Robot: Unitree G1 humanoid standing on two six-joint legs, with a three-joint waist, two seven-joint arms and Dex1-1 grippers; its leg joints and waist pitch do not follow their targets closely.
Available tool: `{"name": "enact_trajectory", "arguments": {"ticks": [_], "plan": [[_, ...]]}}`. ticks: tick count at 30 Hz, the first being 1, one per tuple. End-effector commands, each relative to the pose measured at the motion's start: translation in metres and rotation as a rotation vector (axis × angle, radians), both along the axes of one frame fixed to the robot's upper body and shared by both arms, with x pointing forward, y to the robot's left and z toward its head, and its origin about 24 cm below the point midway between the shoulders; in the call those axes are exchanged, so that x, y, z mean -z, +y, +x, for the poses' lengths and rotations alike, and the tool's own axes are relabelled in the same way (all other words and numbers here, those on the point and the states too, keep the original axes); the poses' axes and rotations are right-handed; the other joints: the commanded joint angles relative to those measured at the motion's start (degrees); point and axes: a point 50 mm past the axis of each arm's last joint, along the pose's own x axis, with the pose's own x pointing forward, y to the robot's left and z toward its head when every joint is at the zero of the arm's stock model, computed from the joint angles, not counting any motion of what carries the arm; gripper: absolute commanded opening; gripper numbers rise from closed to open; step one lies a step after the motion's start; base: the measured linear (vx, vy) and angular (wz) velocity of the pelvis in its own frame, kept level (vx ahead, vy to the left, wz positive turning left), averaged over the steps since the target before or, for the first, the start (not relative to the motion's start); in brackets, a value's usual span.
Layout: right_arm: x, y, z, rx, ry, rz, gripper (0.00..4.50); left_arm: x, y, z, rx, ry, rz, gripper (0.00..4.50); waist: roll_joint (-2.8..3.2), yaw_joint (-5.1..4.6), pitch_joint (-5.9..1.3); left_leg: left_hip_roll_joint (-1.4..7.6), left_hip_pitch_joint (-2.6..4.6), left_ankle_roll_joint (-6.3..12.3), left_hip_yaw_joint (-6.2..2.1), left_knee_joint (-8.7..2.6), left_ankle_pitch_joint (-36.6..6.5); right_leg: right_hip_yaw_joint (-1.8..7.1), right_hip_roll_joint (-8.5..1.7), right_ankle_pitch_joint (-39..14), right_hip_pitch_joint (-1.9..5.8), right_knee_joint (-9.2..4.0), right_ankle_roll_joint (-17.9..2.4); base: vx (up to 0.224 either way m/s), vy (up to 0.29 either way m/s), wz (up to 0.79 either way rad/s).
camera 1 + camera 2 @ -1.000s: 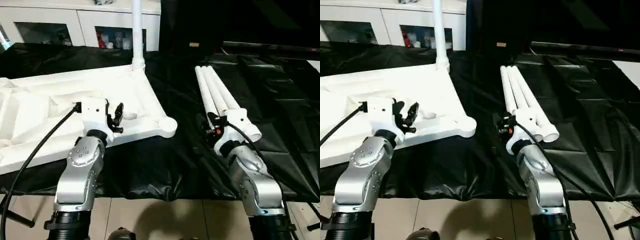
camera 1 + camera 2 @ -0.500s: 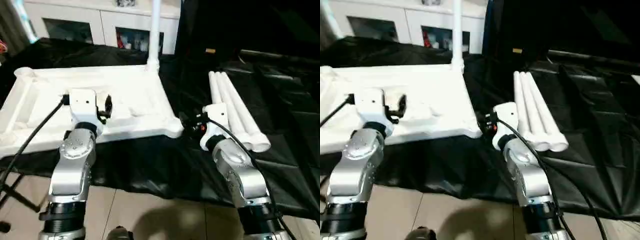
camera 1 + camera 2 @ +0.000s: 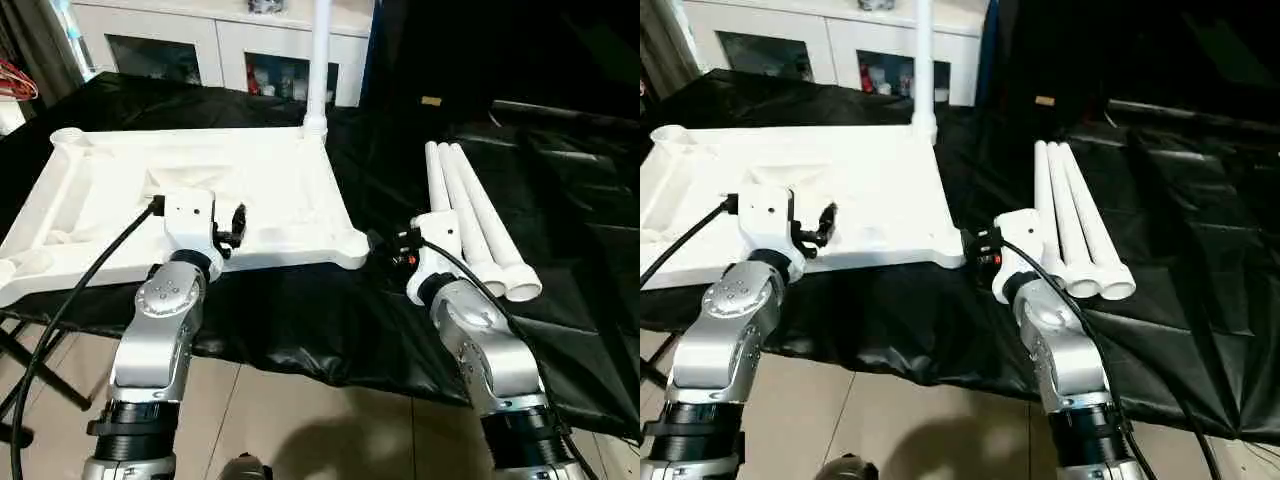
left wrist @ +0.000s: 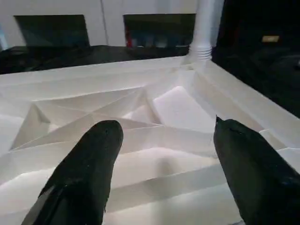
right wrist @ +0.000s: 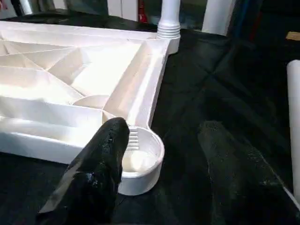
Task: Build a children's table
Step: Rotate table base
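Fingers point(image 4: 89, 164) of both grippers are open and empty, the left over ribbed white plastic tabletop point(image 3: 280, 180), the right beside it.

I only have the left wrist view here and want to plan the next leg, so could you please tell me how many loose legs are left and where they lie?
Observer: Three loose legs lie side by side on the black cloth, to the right of the tabletop.
Operator: Thank you. Is the right gripper holding one of them?
Observer: No, the right gripper is open and empty, pointing at the tabletop's near right corner socket.
Operator: And is that socket free?
Observer: Yes, it is empty; the one fitted leg stands in the far right corner.
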Motion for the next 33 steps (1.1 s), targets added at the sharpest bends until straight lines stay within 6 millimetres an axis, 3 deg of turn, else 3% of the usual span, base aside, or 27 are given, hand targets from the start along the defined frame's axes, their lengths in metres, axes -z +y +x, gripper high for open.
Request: {"name": "enact_trajectory", "arguments": {"ticks": [1,3,4,5,6,7,8,9,10,12,14,15,16,18,19,20,21,22,23,25,27,28,29,30,31,32,33], "plan": [[-0.0021,-0.0050,0.0037,0.018,0.012,0.013,2.71,-0.0009,-0.0043,-0.0020,0.031,-0.004,-0.007,3.59,0.65,-0.70,-3.60,3.84,2.57,-3.48,-2.00,-5.26,-28.3,3.79,-6.30,-21.9,1.74,-5.39,-4.5,0.000,0.000,0.00],[-0.0033,-0.0039,0.0044,0.008,0.010,0.014,2.71,-0.0006,-0.0037,-0.0024,0.030,-0.002,-0.002,3.59,0.59,-0.86,-3.30,3.63,3.48,-3.00,-1.82,-5.37,-32.3,3.40,-6.27,-28.8,1.88,-6.31,-2.8,0.000,0.000,0.00],[-0.0033,-0.0039,0.0044,0.007,0.010,0.014,2.71,-0.0006,-0.0037,-0.0024,0.030,-0.002,-0.002,3.59,0.71,-1.22,-2.81,3.47,4.39,-2.60,-1.69,-5.41,-35.7,2.80,-5.87,-34.0,1.87,-7.22,-1.7,0.000,0.000,0.00],[-0.0034,-0.0029,0.0049,-0.003,0.011,0.007,2.71,-0.0008,-0.0029,-0.0028,0.030,-0.003,-0.002,3.59,0.35,-1.73,-2.29,3.27,6.10,-2.37,-1.52,-5.01,-39.4,1.73,-5.43,-39.5,1.60,-8.64,-0.6,0.000,0.000,0.00],[-0.0035,-0.0021,0.0053,-0.009,0.011,0.006,2.71,-0.0010,-0.0022,-0.0032,0.030,-0.004,-0.003,3.59,0.39,-2.46,-2.14,3.15,6.96,-2.25,-1.68,-4.74,-40.3,0.74,-5.34,-40.6,2.21,-9.31,0.1,0.000,0.000,0.00],[-0.0036,-0.0016,0.0056,-0.013,0.012,0.005,2.71,-0.0013,-0.0017,-0.0035,0.031,-0.005,-0.005,3.59,0.69,-2.57,-1.91,3.58,6.94,-2.36,-1.91,-5.20,-41.4,0.38,-5.32,-40.1,2.79,-9.33,0.2,0.000,0.000,0.00],[-0.0038,-0.0010,0.0059,-0.019,0.012,0.002,2.71,-0.0016,-0.0012,-0.0038,0.031,-0.006,-0.005,3.59,0.69,-3.21,-1.94,4.15,6.11,-2.46,-2.26,-6.15,-43.2,-0.13,-5.16,-38.3,4.31,-8.52,0.8,0.071,0.029,-0.20],[-0.0042,-0.0002,0.0065,-0.023,0.012,0.006,2.71,-0.0021,-0.0005,-0.0039,0.028,-0.007,-0.004,3.59,0.61,-3.51,-2.32,4.40,5.86,-2.60,-2.47,-6.68,-43.2,0.47,-5.45,-35.7,5.14,-7.71,0.3,0.071,0.029,-0.20],[-0.0046,0.0008,0.0072,-0.024,0.012,0.010,2.71,-0.0023,0.0005,-0.0040,0.025,-0.006,-0.003,3.59,0.54,-3.63,-2.43,4.12,6.01,-2.64,-2.35,-6.54,-42.4,0.74,-5.83,-35.8,5.04,-8.08,-0.2,0.079,0.017,-0.17],[-0.0047,0.0011,0.0073,-0.025,0.012,0.010,2.71,-0.0022,0.0010,-0.0040,0.023,-0.006,-0.003,3.59,-0.14,-3.06,-3.12,2.53,4.31,-0.66,-0.95,-5.50,-29.8,2.27,-7.36,-38.0,6.40,-9.11,-1.4,0.072,0.008,-0.12],[-0.0045,0.0018,0.0079,-0.026,0.012,0.006,2.71,-0.0027,0.0010,-0.0037,0.025,-0.008,-0.002,3.59,-0.24,-2.58,-3.76,2.42,3.28,1.17,-0.47,-5.48,-21.0,2.54,-6.78,-33.0,7.28,-8.41,-2.8,0.080,0.001,-0.05],[-0.0042,0.0021,0.0082,-0.026,0.013,0.004,2.71,-0.0033,0.0009,-0.0033,0.028,-0.009,-0.001,3.59,-0.14,-2.56,-3.94,2.57,3.51,1.68,-0.44,-5.59,-19.3,2.41,-6.36,-30.1,7.12,-8.01,-3.7,0.088,-0.002,-0.02],[-0.0042,0.0022,0.0083,-0.026,0.013,0.004,2.71,-0.0036,0.0009,-0.0032,0.029,-0.010,-0.002,3.59,0.28,-2.64,-4.45,3.14,4.71,3.28,-0.55,-5.77,-15.4,1.88,-5.25,-18.5,6.60,-6.28,-7.5,0.117,-0.003,0.03],[-0.0043,0.0022,0.0084,-0.025,0.012,0.000,2.71,-0.0043,0.0009,-0.0030,0.031,-0.011,0.000,3.59,0.51,-2.84,-4.87,3.27,5.65,5.74,-0.83,-5.51,-10.5,1.53,-4.71,-7.2,6.32,-4.38,-10.9,0.153,-0.003,0.03],[-0.0044,0.0020,0.0082,-0.025,0.011,-0.001,2.71,-0.0044,0.0009,-0.0028,0.032,-0.011,-0.001,3.59,0.84,-2.78,-5.00,3.08,5.87,6.72,-0.80,-5.26,-8.9,1.43,-4.63,-4.4,6.23,-3.98,-11.8,0.154,-0.005,0.04],[-0.0044,0.0017,0.0080,-0.024,0.011,-0.002,2.71,-0.0044,0.0009,-0.0027,0.032,-0.011,0.000,3.59,0.61,-2.73,-5.21,2.70,5.88,9.04,-0.67,-4.63,-5.5,1.53,-4.63,0.3,6.42,-3.30,-13.2,0.125,-0.008,0.05],[-0.0043,0.0011,0.0076,-0.023,0.011,-0.004,2.71,-0.0043,0.0007,-0.0025,0.034,-0.010,0.000,3.59,0.29,-2.42,-5.29,1.38,4.61,10.80,-0.12,-3.80,-2.7,2.09,-4.75,3.2,7.52,-3.11,-14.0,0.125,-0.008,0.05],[-0.0042,0.0006,0.0074,-0.021,0.011,-0.005,2.71,-0.0042,0.0004,-0.0025,0.036,-0.009,0.000,3.59,0.14,-2.11,-5.41,0.88,3.90,11.28,0.09,-3.48,-1.7,2.39,-4.89,4.1,8.24,-3.14,-14.3,0.100,-0.010,0.03],[-0.0039,-0.0002,0.0070,-0.018,0.012,-0.006,2.71,-0.0040,0.0000,-0.0024,0.039,-0.008,0.000,3.59,0.12,-1.71,-5.73,0.22,2.35,11.79,0.13,-2.83,0.4,2.58,-4.95,5.1,9.68,-3.18,-14.0,0.000,0.000,0.00],[-0.0034,-0.0015,0.0063,-0.014,0.013,-0.008,2.71,-0.0040,-0.0013,-0.0025,0.048,-0.009,-0.002,3.59,0.30,-1.77,-5.77,0.46,2.85,12.44,-0.34,-2.74,3.7,2.02,-3.83,7.4,9.28,-2.39,-13.0,0.094,-0.012,0.07],[-0.0033,-0.0019,0.0064,-0.009,0.014,-0.009,2.71,-0.0041,-0.0015,-0.0024,0.050,-0.008,-0.002,3.59,0.66,-2.23,-5.93,1.10,5.19,14.94,-1.47,-2.45,8.9,1.27,-2.80,9.8,7.60,-1.06,-11.5,0.126,-0.020,0.09],[-0.0035,-0.0016,0.0064,-0.008,0.014,-0.013,2.71,-0.0040,-0.0014,-0.0023,0.050,-0.008,-0.003,3.59,0.64,-3.56,-5.96,3.25,8.35,21.22,-3.98,-1.61,15.9,0.92,-2.68,9.5,3.99,1.05,-9.8,0.092,-0.026,0.08],[-0.0036,-0.0015,0.0064,-0.008,0.013,-0.013,2.71,-0.0038,-0.0014,-0.0023,0.050,-0.007,-0.003,3.59,0.75,-3.71,-6.00,4.16,9.83,23.26,-4.96,-0.80,20.1,1.16,-3.21,9.4,1.94,1.80,-9.4,0.050,-0.041,0.05],[-0.0038,-0.0013,0.0064,-0.008,0.012,-0.013,2.71,-0.0037,-0.0012,-0.0023,0.049,-0.006,-0.004,3.59,-0.07,-4.09,-6.38,4.31,9.95,25.05,-5.55,0.86,27.8,2.89,-4.70,12.9,0.75,2.65,-9.1,0.050,-0.041,0.05],[-0.0040,-0.0010,0.0064,-0.008,0.012,-0.016,2.71,-0.0028,-0.0006,-0.0023,0.046,0.000,0.000,3.59,-0.54,-3.32,-6.11,2.21,7.52,23.56,-4.20,1.92,30.4,4.26,-5.13,20.0,2.24,2.53,-9.2,0.040,-0.057,-0.02],[-0.0040,-0.0010,0.0065,-0.008,0.012,-0.017,2.71,-0.0026,-0.0004,-0.0023,0.045,0.002,0.001,3.59,-2.74,-1.89,-5.84,-3.94,-1.66,18.58,-1.38,3.54,22.9,7.75,-3.69,43.6,9.99,3.25,-6.1,0.000,0.000,0.00],[-0.0040,-0.0010,0.0065,-0.008,0.013,-0.018,2.71,-0.0024,-0.0004,-0.0023,0.045,0.002,0.001,3.59,-1.46,-0.03,-6.35,-2.36,-1.99,14.53,-1.79,3.06,17.1,8.67,-5.73,54.6,10.04,3.94,-5.7,0.000,0.000,0.00]]}}
